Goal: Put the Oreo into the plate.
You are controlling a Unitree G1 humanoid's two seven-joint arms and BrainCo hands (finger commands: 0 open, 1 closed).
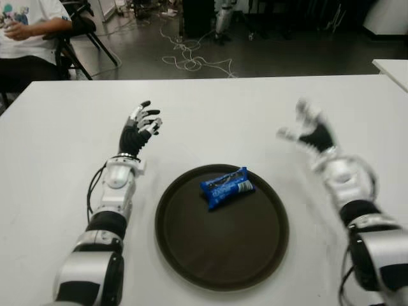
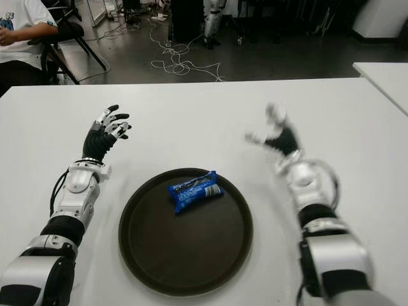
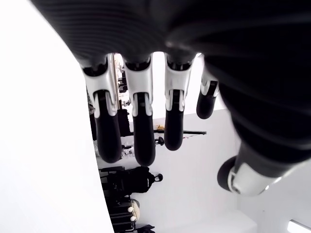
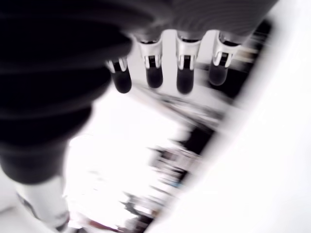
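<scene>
A blue Oreo packet lies inside the round dark brown plate, in its far half, free of both hands. My right hand hovers above the white table to the right of the plate, fingers spread and empty, blurred by motion. In the right wrist view its fingertips are extended with nothing between them. My left hand shows to the left of the plate, fingers open and holding nothing; the left wrist view shows its straight fingers.
The white table stretches beyond the plate. A seated person is at the far left behind the table. Cables lie on the floor beyond. Another white table corner stands at the right.
</scene>
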